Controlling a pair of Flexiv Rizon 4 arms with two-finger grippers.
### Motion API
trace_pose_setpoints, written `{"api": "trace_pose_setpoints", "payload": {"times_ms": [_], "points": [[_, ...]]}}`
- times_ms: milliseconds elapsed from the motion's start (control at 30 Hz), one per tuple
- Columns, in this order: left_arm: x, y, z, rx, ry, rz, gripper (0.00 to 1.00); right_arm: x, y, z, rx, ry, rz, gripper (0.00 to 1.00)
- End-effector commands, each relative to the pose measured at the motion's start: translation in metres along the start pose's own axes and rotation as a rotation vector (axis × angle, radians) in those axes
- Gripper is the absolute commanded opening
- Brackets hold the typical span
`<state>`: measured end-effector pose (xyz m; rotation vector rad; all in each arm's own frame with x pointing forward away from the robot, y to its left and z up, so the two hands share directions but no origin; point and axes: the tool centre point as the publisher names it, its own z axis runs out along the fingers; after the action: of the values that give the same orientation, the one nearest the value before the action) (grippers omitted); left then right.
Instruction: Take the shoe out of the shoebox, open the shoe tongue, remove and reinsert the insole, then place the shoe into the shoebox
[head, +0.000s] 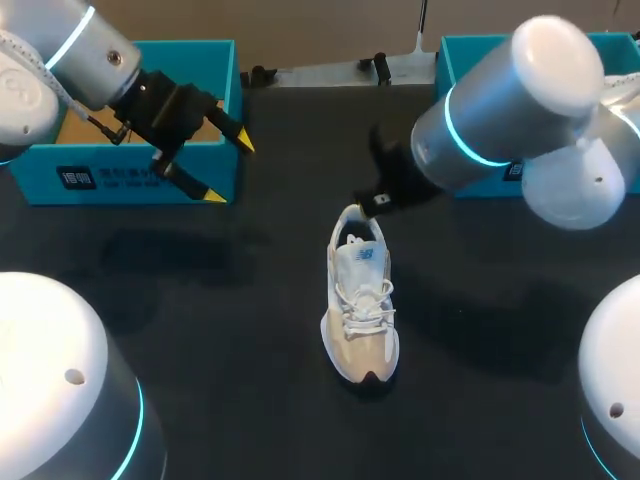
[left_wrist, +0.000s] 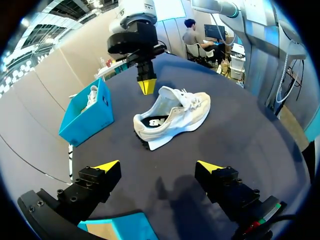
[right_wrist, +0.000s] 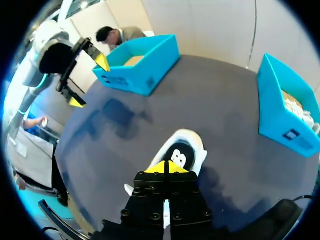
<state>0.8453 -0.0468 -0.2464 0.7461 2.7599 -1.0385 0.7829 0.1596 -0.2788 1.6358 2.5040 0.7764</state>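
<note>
- Your shoe (head: 360, 300) stood upright on the table (head: 200, 300), out of both boxes and between them, toe toward the robot. My guess is that it sat in the open so either arm could reach it.
- Your right gripper (right_wrist: 165, 167) had its fingers pressed together, with nothing visible between them. It hovered at the heel opening, probably lined up for the tongue or insole (right_wrist: 179, 157).
- Your left gripper (head: 229, 170) was spread wide and empty beside the left box (head: 190, 47), well apart from the shoe, likely to stay clear.
- From above, the right arm hid most of its gripper, and I could not tell whether the tips touched the heel rim.
- Only the insole's heel end showed.
- The right box (head: 470, 42) was cut off.
</note>
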Motion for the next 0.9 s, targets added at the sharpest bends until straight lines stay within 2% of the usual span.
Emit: {"api": "trace_pose_setpoints", "payload": {"times_ms": [33,533,733,900], "points": [[0.001,-0.001,0.0,-0.004,-0.001,0.0,1.0,0.006,0.0,0.0,0.029,-0.102,0.041,0.0],[0.001,-0.001,0.0,-0.004,-0.001,0.0,1.0,0.006,-0.002,-0.001,0.022,-0.114,0.052,0.0],[0.001,-0.001,0.0,-0.004,-0.001,0.0,1.0,-0.002,0.003,0.028,0.089,-0.155,0.152,0.0],[0.001,-0.001,0.0,-0.004,-0.001,0.0,1.0,-0.004,0.003,0.044,0.097,-0.175,0.191,0.0]]}}
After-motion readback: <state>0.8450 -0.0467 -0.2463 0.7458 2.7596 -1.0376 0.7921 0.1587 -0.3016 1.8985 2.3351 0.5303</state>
